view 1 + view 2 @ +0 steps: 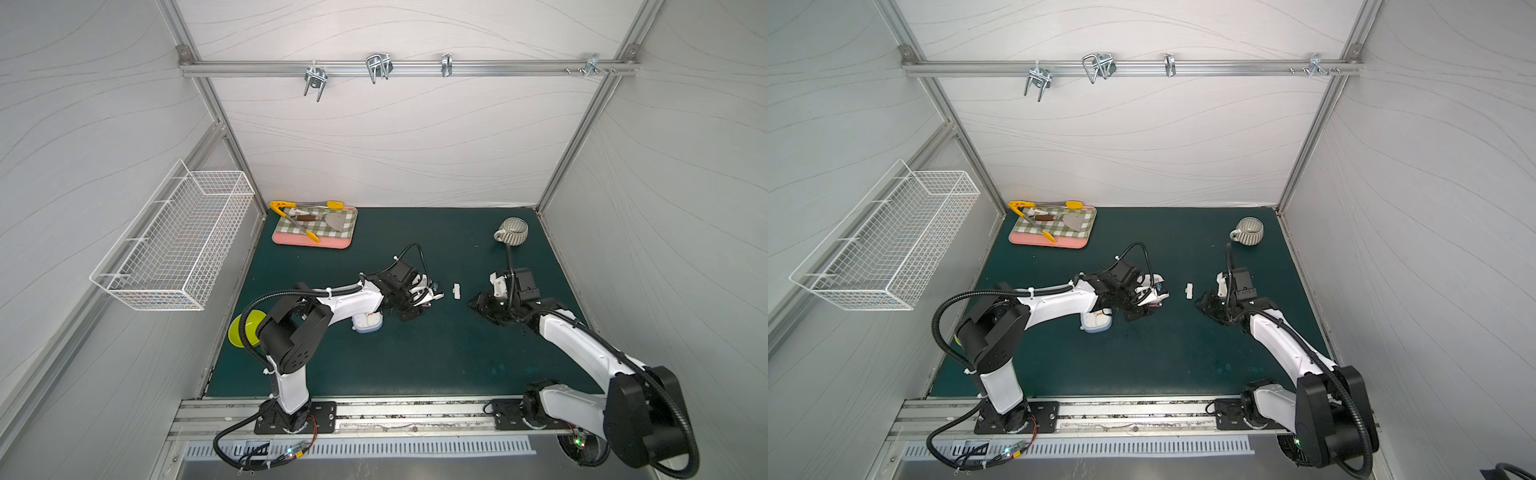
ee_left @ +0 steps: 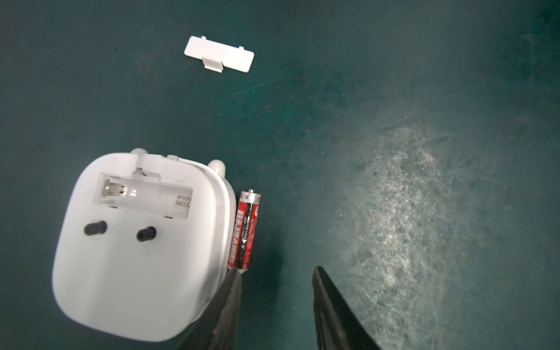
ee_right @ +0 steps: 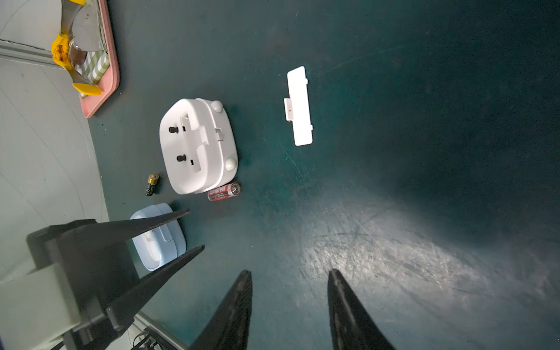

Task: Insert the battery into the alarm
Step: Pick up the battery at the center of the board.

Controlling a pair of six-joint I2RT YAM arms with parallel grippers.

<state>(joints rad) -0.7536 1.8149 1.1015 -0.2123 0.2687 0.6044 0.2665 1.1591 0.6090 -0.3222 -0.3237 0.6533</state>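
Observation:
The white alarm (image 2: 136, 242) lies face down on the green mat with its battery compartment (image 2: 145, 197) uncovered and empty; it also shows in the right wrist view (image 3: 197, 145). A red battery (image 2: 245, 230) lies on the mat against the alarm's side, and it shows again from the right wrist (image 3: 224, 191). My left gripper (image 2: 275, 269) is open and empty, with one fingertip (image 2: 235, 272) right at the battery's near end. In both top views the left gripper (image 1: 409, 312) covers the alarm. My right gripper (image 3: 290, 270) hovers open and empty to the right (image 1: 478, 305).
The white battery cover (image 1: 456, 291) lies between the two grippers. A black and gold battery (image 3: 151, 184) and a light blue clock (image 1: 368, 323) sit by the left arm. A pink tray (image 1: 291, 243) with utensils is at the back left, a striped mug (image 1: 511, 230) at the back right.

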